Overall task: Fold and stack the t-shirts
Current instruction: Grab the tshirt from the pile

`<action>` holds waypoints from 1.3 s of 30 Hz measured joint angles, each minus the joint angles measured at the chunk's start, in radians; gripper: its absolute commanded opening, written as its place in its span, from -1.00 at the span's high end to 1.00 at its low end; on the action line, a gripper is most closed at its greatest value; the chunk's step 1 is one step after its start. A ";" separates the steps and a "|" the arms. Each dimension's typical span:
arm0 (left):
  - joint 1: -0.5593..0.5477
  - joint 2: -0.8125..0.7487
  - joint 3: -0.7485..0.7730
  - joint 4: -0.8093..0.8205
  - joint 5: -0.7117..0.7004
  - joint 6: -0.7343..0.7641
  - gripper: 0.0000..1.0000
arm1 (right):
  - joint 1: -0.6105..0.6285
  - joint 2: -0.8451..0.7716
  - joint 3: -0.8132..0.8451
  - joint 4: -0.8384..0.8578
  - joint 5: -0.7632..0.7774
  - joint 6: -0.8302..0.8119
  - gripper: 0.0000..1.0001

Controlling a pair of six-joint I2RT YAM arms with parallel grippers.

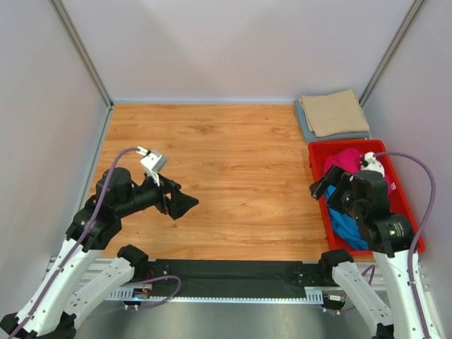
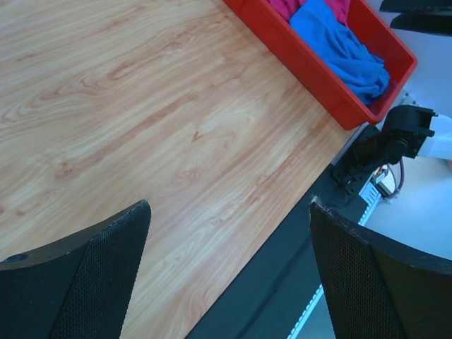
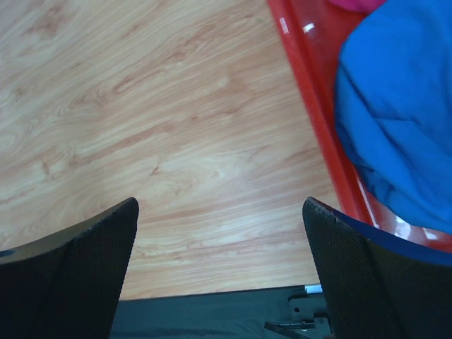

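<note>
Top external view first: what takes up the most room?

Light-brown wood-grain tabletop (image 1: 233, 183). Next in size is the rectangular red plastic bin (image 1: 319, 157), against the table's right edge.

Where are the shirts?

Two lie crumpled in that bin: the magenta pink t-shirt (image 1: 346, 159) at its far end, the bright blue t-shirt (image 1: 342, 222) at its near end. Two more lie folded in the far right corner, just beyond the bin — the tan beige t-shirt (image 1: 332, 113) on top, the grey-blue t-shirt (image 1: 304, 126) showing only an edge beneath it.

Anything in the way?

The right arm hangs over the bin and hides much of the blue cloth from above. In the right wrist view the bin's red wall stands between the wood and the cloth.

And the grippers?

Right gripper (image 1: 330, 185) sits above the bin's left rim, fingers spread wide, nothing between them. Left gripper (image 1: 187, 203) hovers over the wood on the left, well apart from every shirt — jaws equally wide, empty.
</note>
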 measured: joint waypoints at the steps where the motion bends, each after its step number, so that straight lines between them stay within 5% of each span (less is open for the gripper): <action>1: 0.000 0.000 0.000 0.000 -0.001 -0.001 -0.98 | 0.000 0.016 0.021 -0.012 0.039 0.011 -0.98; 12: 0.000 -0.043 -0.100 -0.047 -0.068 0.004 -0.96 | -0.065 0.306 0.115 -0.016 0.489 0.052 -0.97; 22: 0.000 -0.054 -0.105 -0.068 -0.138 0.004 -0.96 | -0.583 0.441 -0.108 0.135 0.315 -0.040 -0.91; 34: 0.000 -0.044 -0.105 -0.072 -0.164 0.004 -0.94 | -0.736 0.544 -0.227 0.226 0.132 0.031 -0.82; 37: 0.000 -0.046 -0.105 -0.075 -0.172 0.003 -0.95 | -0.739 0.568 -0.249 0.236 0.121 0.049 -0.53; 38: 0.000 -0.048 -0.105 -0.075 -0.175 0.003 -0.94 | -0.739 0.563 -0.258 0.241 0.119 0.053 0.14; 39: 0.000 -0.050 -0.105 -0.075 -0.178 0.004 -0.94 | -0.741 0.556 -0.261 0.240 0.117 0.051 0.35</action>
